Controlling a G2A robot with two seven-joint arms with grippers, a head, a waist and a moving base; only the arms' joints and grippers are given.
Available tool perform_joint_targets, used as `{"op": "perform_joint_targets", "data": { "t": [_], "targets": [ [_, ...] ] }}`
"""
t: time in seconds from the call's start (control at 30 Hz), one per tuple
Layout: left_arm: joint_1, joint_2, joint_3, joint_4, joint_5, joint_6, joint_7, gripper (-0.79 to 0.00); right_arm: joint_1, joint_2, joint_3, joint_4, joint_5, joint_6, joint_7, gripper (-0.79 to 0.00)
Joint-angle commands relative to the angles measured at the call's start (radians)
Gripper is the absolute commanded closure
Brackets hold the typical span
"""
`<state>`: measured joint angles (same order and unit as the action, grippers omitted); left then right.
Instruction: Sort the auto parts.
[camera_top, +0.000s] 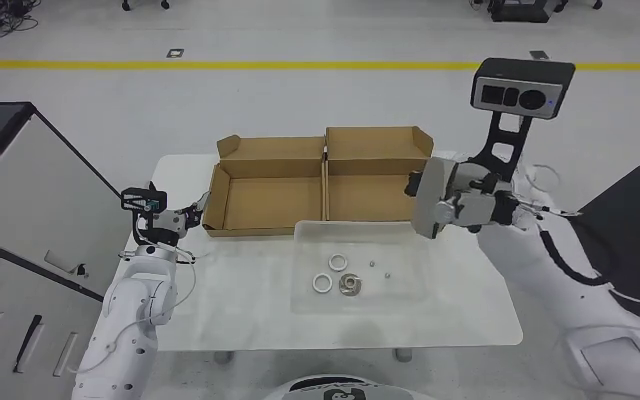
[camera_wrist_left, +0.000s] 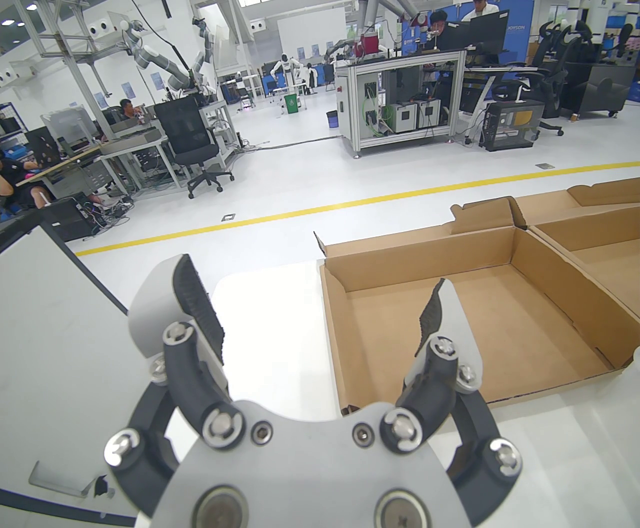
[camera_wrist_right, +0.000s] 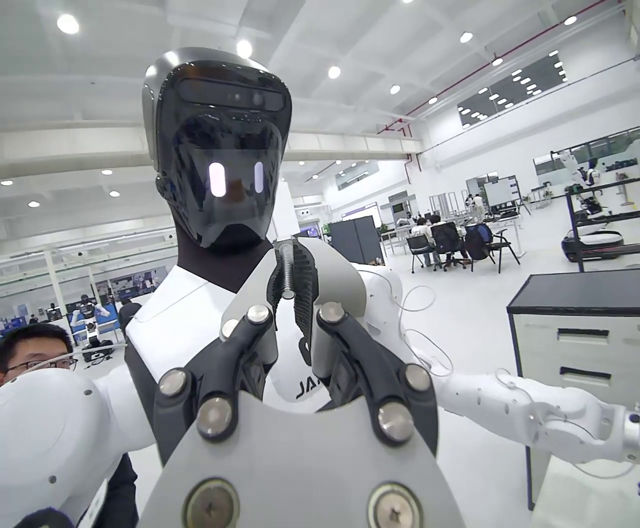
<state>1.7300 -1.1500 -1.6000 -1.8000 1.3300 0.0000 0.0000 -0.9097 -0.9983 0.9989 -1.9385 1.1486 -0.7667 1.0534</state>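
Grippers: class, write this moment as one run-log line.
left gripper open beside box | right gripper shut on spring | rings in tray

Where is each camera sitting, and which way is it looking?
Top view: above, looking down at both arms, table, left box, tray.
Left wrist view: on left wrist, facing the left box; open left claw shows.
Right wrist view: on right wrist, facing the robot's head; right claw grips a spring.
Shared: top and left wrist views see the left box.

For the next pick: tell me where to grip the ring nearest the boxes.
Probably pinch the ring across its rim, straddling it through the hole, from straight above: it lies flat in the tray, hole up.
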Motion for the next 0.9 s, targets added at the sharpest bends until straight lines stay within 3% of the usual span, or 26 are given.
{"op": "perform_joint_targets", "data": {
  "t": [0.0,0.47,0.87],
  "targets": [
    [0.000,0.000,0.000,0.000,0.000,0.000,0.000,-0.785,-0.010,-0.005,0.010,-0.011,0.028,0.004,0.004,0.000],
    [0.000,0.000,0.000,0.000,0.000,0.000,0.000,-0.785,-0.086,-0.069,0.091,-0.063,0.197,0.067,0.068,0.000],
    [0.000,0.000,0.000,0.000,0.000,0.000,0.000,-0.785,-0.106,-0.110,0.154,-0.009,0.017,0.115,0.115,0.000]
  ]
}}
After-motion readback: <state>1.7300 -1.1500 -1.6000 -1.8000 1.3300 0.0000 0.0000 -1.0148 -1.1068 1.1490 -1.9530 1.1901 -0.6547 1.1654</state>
